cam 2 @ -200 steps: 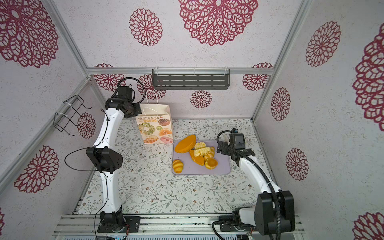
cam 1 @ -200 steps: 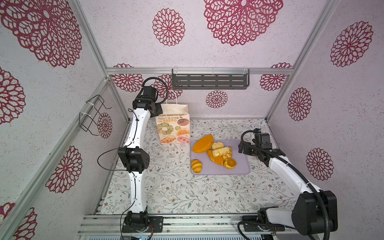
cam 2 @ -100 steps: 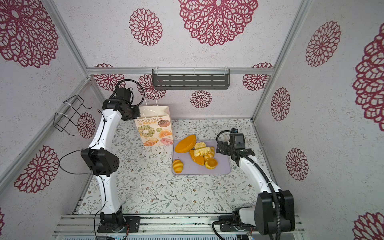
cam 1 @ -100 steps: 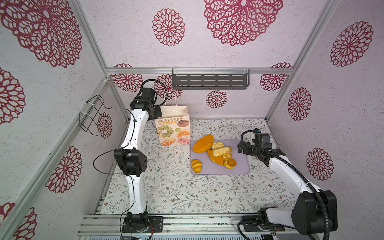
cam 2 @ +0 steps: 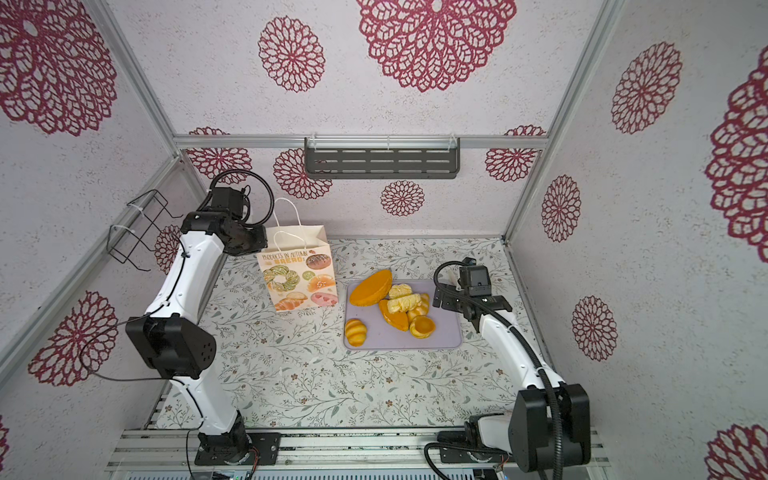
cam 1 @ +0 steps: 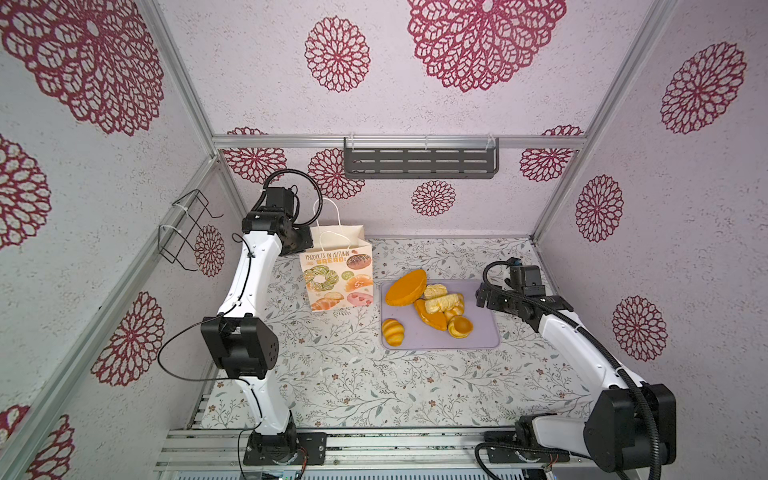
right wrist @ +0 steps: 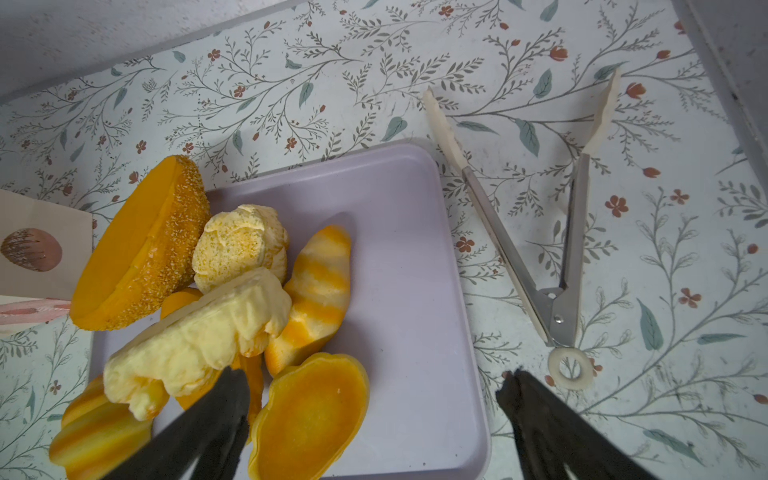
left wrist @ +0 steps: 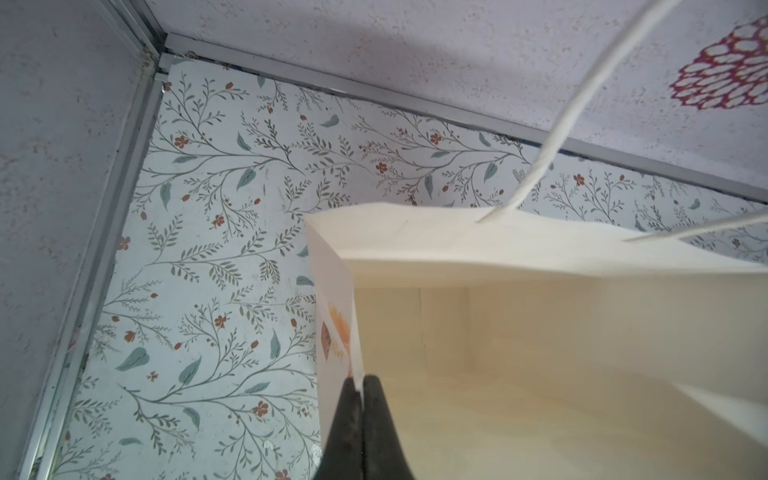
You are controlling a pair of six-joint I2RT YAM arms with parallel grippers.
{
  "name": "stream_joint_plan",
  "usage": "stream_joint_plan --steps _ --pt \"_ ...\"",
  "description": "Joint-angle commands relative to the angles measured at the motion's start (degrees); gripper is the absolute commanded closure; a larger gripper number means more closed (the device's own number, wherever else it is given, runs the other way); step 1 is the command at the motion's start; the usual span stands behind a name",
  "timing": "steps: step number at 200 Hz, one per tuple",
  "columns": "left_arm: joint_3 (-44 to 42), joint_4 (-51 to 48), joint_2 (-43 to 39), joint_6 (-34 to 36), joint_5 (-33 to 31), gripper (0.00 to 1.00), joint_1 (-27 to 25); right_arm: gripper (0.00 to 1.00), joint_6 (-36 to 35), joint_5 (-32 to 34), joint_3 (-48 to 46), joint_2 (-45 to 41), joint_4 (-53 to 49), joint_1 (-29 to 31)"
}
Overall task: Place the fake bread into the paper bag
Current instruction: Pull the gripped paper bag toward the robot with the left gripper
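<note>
My left jaws pinching the upright paper bag [cam 1: 337,270] at its rim, centre-left in a top view — fake bread [cam 1: 430,303] on the tray [cam 1: 484,338] beside it, largest loaf [cam 1: 405,287] slanting up-right, right jaws wide.

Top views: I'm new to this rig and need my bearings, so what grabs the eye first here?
The heap of glossy orange and yellow toy bread stands out most, piled on a flat lilac tray right of centre. Left of it stands a tall cream paper bag with pastry drawings, its rim pinched by the shut left gripper; the open right gripper hangs at the tray's right edge.
</note>
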Motion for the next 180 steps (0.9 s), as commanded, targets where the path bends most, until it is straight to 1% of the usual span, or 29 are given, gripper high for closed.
stream_joint_plan --steps 1,32,61,99,115,145,180 --pt "-5.82 6.37 -5.49 -0.49 3.57 1.0 -0.24 0.01 1.62 1.82 2.3 -2.76 -1.76 -0.2" --pt "-9.39 6.42 -8.26 0.54 4.95 1.0 -0.26 0.01 0.58 2.88 3.55 -2.86 -3.72 -0.59" --pt "-12.59 7.34 -10.91 1.46 4.46 1.0 -0.24 0.01 -0.21 4.68 5.0 -3.52 -5.38 -1.43" --pt "-18.63 9.67 -14.52 1.02 6.84 1.0 -0.24 0.01 -1.18 6.41 3.89 -6.04 -4.26 -1.84" --pt "-20.58 10.25 -15.92 1.36 7.27 1.0 -0.22 0.01 -2.06 6.6 1.88 -7.81 -2.05 -2.0" --pt "-20.75 9.56 -17.19 2.02 7.42 1.0 -0.24 0.01 -4.66 7.6 -1.35 -10.86 2.78 -2.01" --pt "-22.39 9.74 -19.17 4.0 6.42 1.0 -0.25 0.01 -6.47 9.03 0.18 -10.35 1.5 -2.19"
